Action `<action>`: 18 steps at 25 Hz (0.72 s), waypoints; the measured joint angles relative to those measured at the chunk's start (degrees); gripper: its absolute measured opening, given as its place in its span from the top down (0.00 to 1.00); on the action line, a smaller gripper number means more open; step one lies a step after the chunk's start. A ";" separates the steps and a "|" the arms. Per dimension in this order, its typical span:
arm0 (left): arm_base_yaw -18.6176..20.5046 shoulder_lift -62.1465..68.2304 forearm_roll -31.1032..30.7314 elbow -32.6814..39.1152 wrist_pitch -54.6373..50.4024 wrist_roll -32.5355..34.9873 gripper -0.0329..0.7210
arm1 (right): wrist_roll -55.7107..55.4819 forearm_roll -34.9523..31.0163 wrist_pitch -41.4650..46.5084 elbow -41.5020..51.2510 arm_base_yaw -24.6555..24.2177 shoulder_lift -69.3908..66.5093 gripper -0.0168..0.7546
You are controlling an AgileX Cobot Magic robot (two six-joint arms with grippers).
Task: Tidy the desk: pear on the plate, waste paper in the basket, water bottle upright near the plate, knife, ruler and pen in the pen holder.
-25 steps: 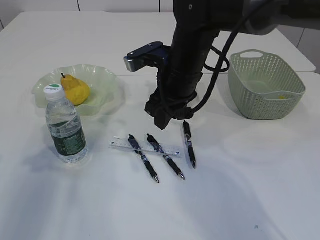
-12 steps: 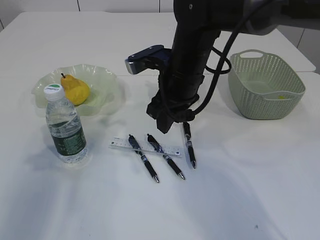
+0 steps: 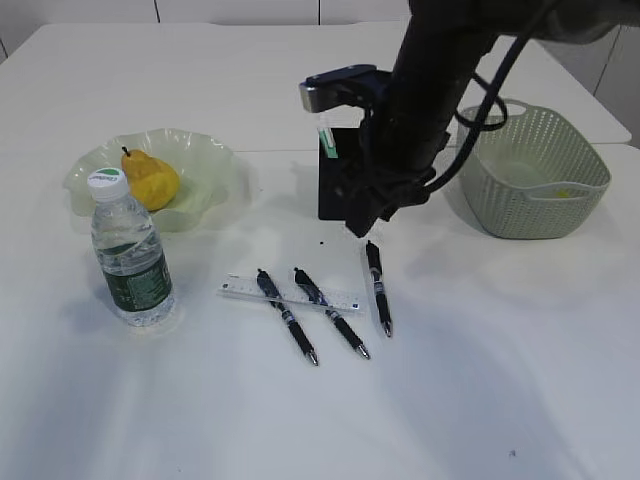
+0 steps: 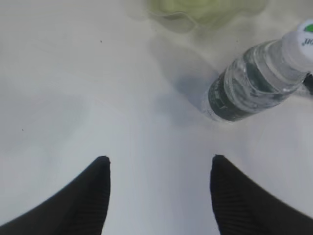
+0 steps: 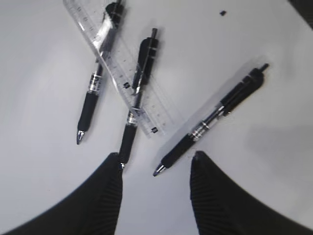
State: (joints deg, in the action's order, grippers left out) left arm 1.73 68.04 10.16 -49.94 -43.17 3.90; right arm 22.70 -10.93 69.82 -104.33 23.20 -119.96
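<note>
Three black pens [image 3: 377, 287] and the clear ruler [image 3: 290, 293] lie on the white desk [image 3: 450, 400]. My right gripper [image 3: 362, 222] hangs open and empty just above the rightmost pen [image 5: 215, 115]; in the right wrist view the gripper [image 5: 156, 156] has the ruler [image 5: 122, 68] farther ahead. Behind it stands the black pen holder [image 3: 335, 190], with a green and white handle [image 3: 325, 140], seemingly the knife, sticking out. The pear [image 3: 152, 180] rests on the plate [image 3: 215, 160], and the water bottle [image 3: 130, 250] stands upright beside it. My left gripper [image 4: 160, 158] is open over bare desk near the bottle [image 4: 249, 81].
The sage-green basket [image 3: 530, 170] stands at the right with a yellow paper scrap [image 3: 565, 193] inside. My right arm rises over the desk's middle and hides part of the pen holder. A tiny dark speck [image 3: 321, 243] lies in front of the holder.
My right arm has swung to the right and a little back, uncovering the pen holder. Pens, ruler, bottle and pear have not moved.
</note>
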 joint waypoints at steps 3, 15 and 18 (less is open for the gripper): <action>0.00 0.00 -0.04 -2.42 -0.77 1.32 0.35 | -0.41 0.00 0.00 0.00 -1.55 2.10 0.53; 0.00 0.00 -1.10 -7.88 -3.31 2.04 0.35 | -2.85 1.27 0.22 1.93 -1.88 4.36 0.53; 0.00 0.00 -1.10 -7.88 -4.72 2.04 0.35 | -2.85 1.98 0.22 2.84 -1.88 4.36 0.53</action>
State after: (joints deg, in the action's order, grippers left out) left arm 1.73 68.04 9.07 -57.83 -47.89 5.94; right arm 19.85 -8.95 70.04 -101.48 21.32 -115.59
